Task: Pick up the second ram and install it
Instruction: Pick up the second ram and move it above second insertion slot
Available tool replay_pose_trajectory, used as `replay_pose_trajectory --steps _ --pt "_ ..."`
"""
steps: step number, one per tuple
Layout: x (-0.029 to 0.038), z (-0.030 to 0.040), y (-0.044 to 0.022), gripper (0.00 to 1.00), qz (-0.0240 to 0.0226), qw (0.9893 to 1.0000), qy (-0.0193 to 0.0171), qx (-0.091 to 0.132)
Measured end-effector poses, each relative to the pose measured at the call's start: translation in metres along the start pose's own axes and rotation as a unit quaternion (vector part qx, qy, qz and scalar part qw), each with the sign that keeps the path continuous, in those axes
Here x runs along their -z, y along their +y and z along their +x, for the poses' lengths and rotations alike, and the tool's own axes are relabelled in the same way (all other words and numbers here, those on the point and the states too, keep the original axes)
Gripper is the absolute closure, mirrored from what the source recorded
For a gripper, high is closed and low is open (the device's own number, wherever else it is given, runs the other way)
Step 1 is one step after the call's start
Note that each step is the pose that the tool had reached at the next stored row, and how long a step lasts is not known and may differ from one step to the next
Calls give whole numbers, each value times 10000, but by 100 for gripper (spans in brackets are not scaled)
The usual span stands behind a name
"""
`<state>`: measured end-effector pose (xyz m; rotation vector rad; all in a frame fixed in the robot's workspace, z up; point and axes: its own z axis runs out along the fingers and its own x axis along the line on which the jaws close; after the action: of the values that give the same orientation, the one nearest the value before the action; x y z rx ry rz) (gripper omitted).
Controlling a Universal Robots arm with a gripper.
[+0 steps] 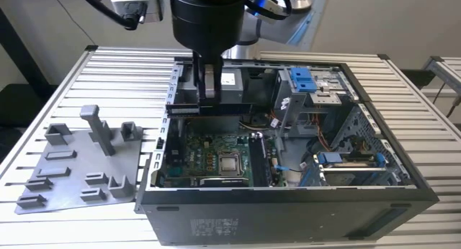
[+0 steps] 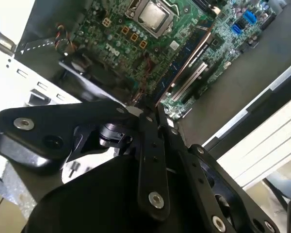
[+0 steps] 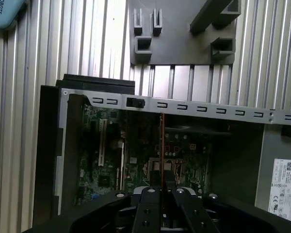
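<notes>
Fingers (image 1: 209, 84) clamped on second ram (image 1: 184, 106), slim dark flat stick, level above open PC case (image 1: 288, 206).

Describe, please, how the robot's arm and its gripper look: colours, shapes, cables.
The arm ends in a thick black cylinder beside a silver-grey joint with a blue edge. Black cables loop next to it. The gripper is black: flat linkage bars with rounded ends, joined by silver screws, narrowing to slim jaws.

Dark second ram (image 1: 183, 109), green motherboard (image 1: 216, 152)
</notes>
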<state>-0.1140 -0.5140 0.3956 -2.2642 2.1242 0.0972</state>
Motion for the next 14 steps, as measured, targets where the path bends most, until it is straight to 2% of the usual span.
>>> replay_pose_trajectory --steps 10,14 --pt "8 22 -346 86 0 10000 1 0" --pt "11 33 -519 86 0 10000 0 0"
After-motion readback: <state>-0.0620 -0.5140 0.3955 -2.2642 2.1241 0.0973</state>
